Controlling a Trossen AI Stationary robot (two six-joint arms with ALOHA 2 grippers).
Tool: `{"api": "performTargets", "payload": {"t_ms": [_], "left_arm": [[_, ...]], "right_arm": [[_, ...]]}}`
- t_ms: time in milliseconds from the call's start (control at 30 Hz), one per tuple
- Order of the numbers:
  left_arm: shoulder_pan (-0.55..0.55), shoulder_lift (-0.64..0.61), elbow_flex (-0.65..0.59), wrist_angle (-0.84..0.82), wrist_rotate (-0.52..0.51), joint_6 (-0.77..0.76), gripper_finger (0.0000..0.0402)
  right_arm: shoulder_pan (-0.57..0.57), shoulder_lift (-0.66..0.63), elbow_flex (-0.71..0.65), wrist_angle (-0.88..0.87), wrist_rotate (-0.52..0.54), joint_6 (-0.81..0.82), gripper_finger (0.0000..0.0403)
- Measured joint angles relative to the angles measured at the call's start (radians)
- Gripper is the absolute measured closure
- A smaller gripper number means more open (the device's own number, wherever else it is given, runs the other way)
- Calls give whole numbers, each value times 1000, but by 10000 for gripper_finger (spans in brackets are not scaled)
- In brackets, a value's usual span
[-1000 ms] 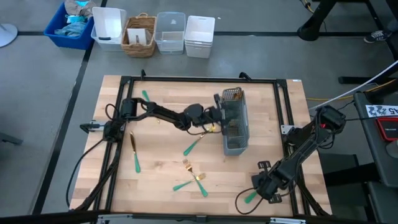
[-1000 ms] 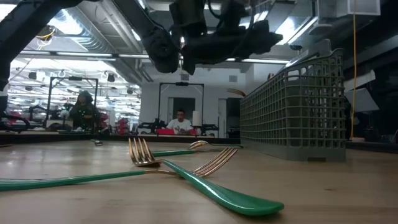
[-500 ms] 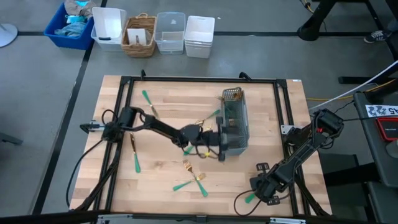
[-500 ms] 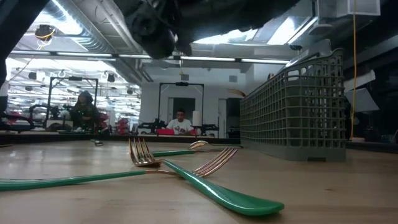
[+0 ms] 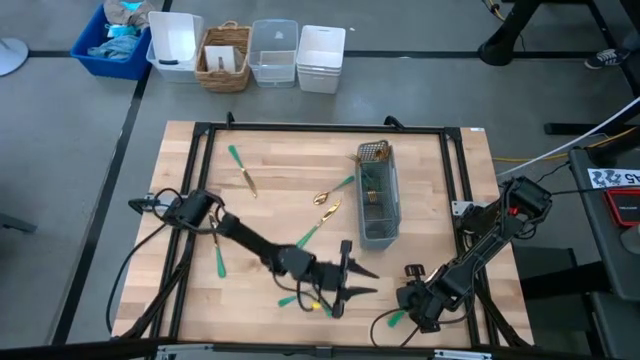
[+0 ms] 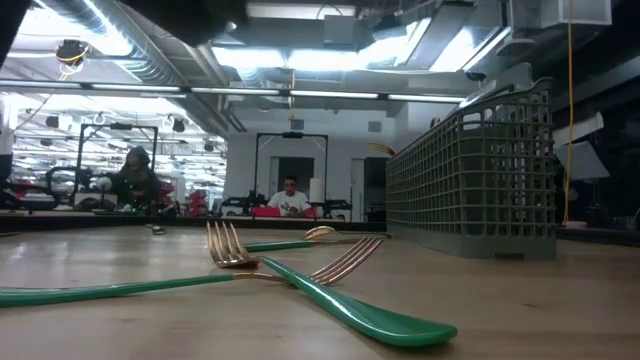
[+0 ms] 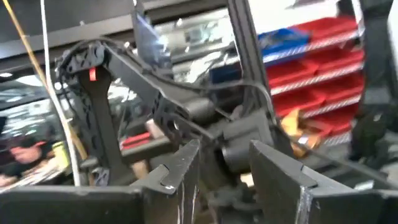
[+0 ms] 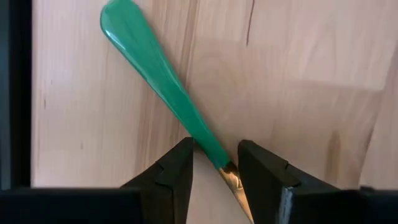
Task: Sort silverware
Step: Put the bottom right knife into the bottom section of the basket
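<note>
Teal handles and gold heads lie scattered across the wooden worktop (image 5: 260, 140).

High view: caddy (image 5: 378, 195) stands right of centre, a few pieces already in it. Loose silverware: one piece near the far left (image 5: 241, 170), one on the left (image 5: 217, 246), a spoon (image 5: 336, 188) and one more just left of the caddy, crossed forks (image 5: 298, 298) near the front. Left gripper (image 5: 352, 281) hovers over the front centre, just right of the crossed forks, fingers apart, nothing between them. Right gripper (image 5: 412, 305) sits low at the front right corner over a green-handled piece (image 5: 400, 318).

Low view: crossed forks (image 6: 300, 275) lie flat in the foreground, caddy (image 6: 470, 170) behind on the right; no gripper reaches the worktop here.

Left wrist view: fingers (image 7: 177, 171) spread, empty, aimed out at the room.

Right wrist view: fingers (image 8: 174, 171) straddle the piece (image 8: 161, 78) near where the handle meets the gold neck; contact cannot be told, piece rests on the worktop.

Judgement: picking stage, most pieces unsorted. Next move for the right gripper calls for closing squarely on the thin neck, then lifting; the left needs to descend onto one fork without dragging its partner.
</note>
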Motion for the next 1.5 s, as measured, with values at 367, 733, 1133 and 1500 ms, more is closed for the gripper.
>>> {"api": "performTargets", "payload": {"t_ms": [367, 733, 1133, 1500], "left_arm": [[-126, 0, 0, -302, -277, -287, 270], [-154, 0, -1, -576, -235, -701, 270], [-147, 0, -1, -575, -187, -713, 292], [-147, 0, -1, -592, -186, -708, 297]], "right_arm": [[-82, 2, -2, 119, 140, -13, 274], [-258, 0, 15, 169, 62, -101, 274], [-102, 6, 113, 107, 12, -326, 274], [-82, 104, 113, 72, 98, -352, 274]]}}
